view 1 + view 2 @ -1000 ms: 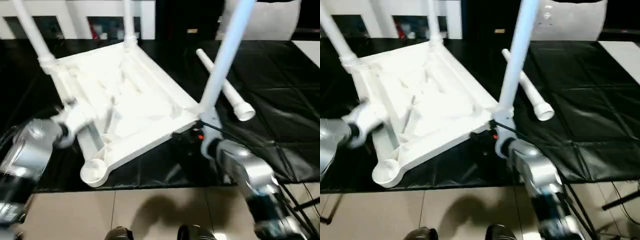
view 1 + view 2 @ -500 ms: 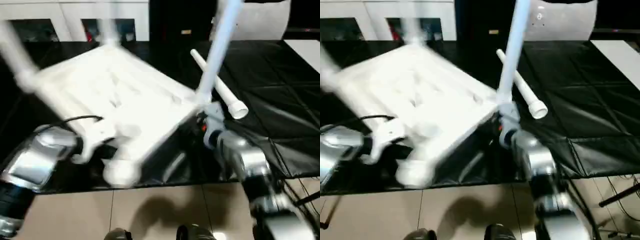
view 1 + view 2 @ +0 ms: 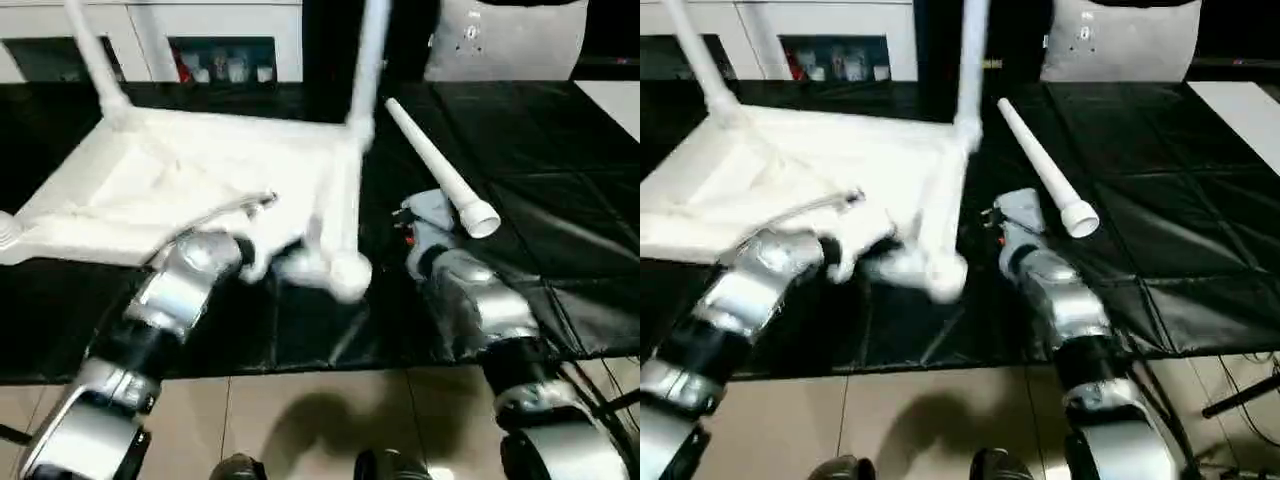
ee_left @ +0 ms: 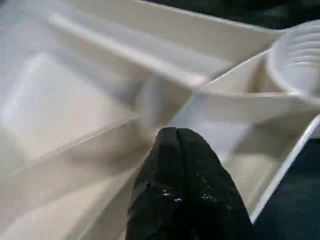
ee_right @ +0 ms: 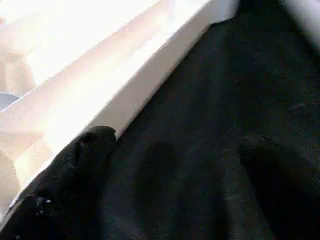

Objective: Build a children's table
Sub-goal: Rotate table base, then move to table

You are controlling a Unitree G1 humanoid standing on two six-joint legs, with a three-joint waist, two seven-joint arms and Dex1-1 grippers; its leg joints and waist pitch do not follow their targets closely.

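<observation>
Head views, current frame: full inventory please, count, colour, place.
table top: 1, white, ribbed underside up, on the black cover
fitted legs: 2 in view, white, standing up from the far corner sockets
loose leg: 1, white, lying on the cover right of the top
empty socket: 1, white, near corner
table cover: 1, black, creased, under everything
cabinets: white, background
floor: beige tiles, foreground
left gripper: black fingers shut, over the ribbing
right gripper: black, open, beside the top's edge

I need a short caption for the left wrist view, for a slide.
Shut left tool over the ribbed underside of the white table top, near a round corner socket.
</observation>
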